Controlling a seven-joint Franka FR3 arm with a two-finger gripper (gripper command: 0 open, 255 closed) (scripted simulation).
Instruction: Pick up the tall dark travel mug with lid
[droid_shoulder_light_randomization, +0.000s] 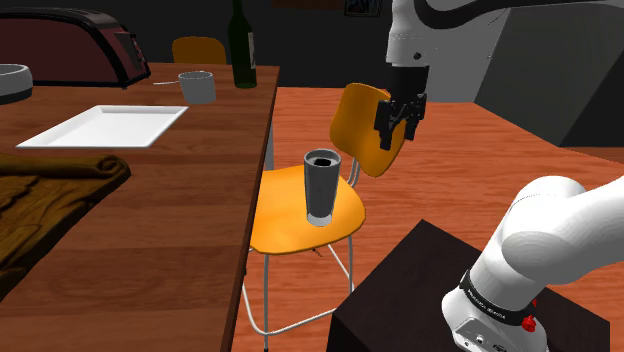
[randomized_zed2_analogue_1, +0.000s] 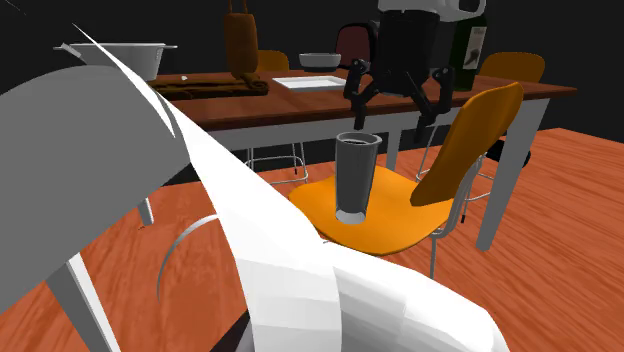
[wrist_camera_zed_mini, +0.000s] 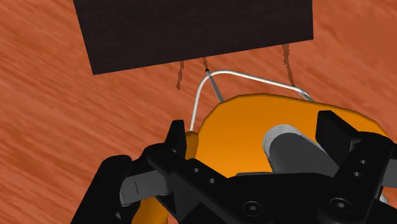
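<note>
Shoulder view: the tall dark grey tapered travel mug (droid_shoulder_light_randomization: 322, 187) stands upright near the middle of the orange moulded chair's seat (droid_shoulder_light_randomization: 285, 228). The black two-finger end effector (droid_shoulder_light_randomization: 400, 128) hangs above it, fingers spread apart, holding nothing.

Grey travel mug (droid_shoulder_light_randomization: 322, 187) stands upright on the seat of an orange chair (droid_shoulder_light_randomization: 290, 228), which is drawn up to the edge of a wooden table (droid_shoulder_light_randomization: 150, 250). Black gripper (droid_shoulder_light_randomization: 397, 135) hangs above and to the view's right of the mug, in front of the chair's backrest, fingers apart, touching nothing. On the table: a white tray (droid_shoulder_light_randomization: 100, 127), a grey cup (droid_shoulder_light_randomization: 197, 87), a dark bottle (droid_shoulder_light_randomization: 242, 45). The stand (droid_shoulder_light_randomization: 410, 290) is at the lower right.
</note>
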